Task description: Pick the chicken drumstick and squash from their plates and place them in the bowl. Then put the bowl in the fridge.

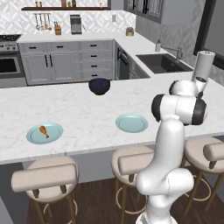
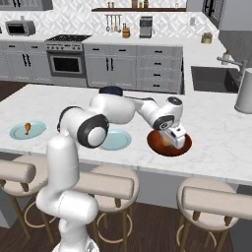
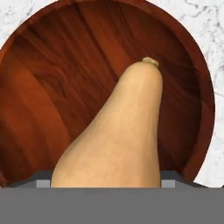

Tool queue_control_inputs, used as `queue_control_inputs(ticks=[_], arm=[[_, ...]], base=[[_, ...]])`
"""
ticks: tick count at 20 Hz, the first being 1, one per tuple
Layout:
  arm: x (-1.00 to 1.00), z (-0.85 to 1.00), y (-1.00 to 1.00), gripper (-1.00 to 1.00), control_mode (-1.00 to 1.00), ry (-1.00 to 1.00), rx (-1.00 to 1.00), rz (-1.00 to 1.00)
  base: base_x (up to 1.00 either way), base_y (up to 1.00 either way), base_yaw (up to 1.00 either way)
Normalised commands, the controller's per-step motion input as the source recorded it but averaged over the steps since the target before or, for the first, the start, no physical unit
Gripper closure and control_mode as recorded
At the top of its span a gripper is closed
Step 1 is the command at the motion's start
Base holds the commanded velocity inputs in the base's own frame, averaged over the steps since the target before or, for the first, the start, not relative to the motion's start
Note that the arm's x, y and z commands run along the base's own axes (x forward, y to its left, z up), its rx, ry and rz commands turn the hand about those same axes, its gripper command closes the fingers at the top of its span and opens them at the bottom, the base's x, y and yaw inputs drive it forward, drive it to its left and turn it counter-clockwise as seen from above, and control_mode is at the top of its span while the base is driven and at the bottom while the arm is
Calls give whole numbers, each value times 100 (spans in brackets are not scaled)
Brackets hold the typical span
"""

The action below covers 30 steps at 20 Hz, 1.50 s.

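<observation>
My gripper [image 2: 173,139] hangs just above the reddish-brown bowl [image 2: 183,148] on the island counter and is shut on the squash [image 2: 166,140]. In the hand view the tan, pear-shaped squash [image 3: 118,131] fills the foreground, stem end pointing away, with the bowl's wooden inside [image 3: 48,87] right behind it. The chicken drumstick [image 1: 43,130] lies on the left pale blue-green plate [image 1: 30,135], far from the gripper. The other plate [image 1: 131,123] is bare. The fridge is out of view.
A dark navy bowl [image 1: 99,85] stands at the island's far side. A paper towel roll [image 2: 244,91] and a sink [image 1: 162,63] are to the right. Padded stools [image 1: 48,175] line the near edge of the island.
</observation>
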Motion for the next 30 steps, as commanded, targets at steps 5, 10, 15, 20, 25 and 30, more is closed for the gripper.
queue_control_inputs(ticks=[5, 10, 15, 20, 25, 30], arm=[[56, -43, 6, 100, -100, 13, 0, 0], [51, -40, 3, 100, -100, 14, 0, 0], [12, -30, -9, 100, -100, 8, 0, 1], [-18, -7, 10, -100, -100, 1, 0, 0], [-29, -2, 9, -100, -100, 0, 0, 0], [-35, 32, 14, -100, -100, 0, 0, 0]], base=[[0, 0, 0], [0, 0, 0], [0, 0, 0], [0, 0, 0], [0, 0, 0], [0, 0, 0]])
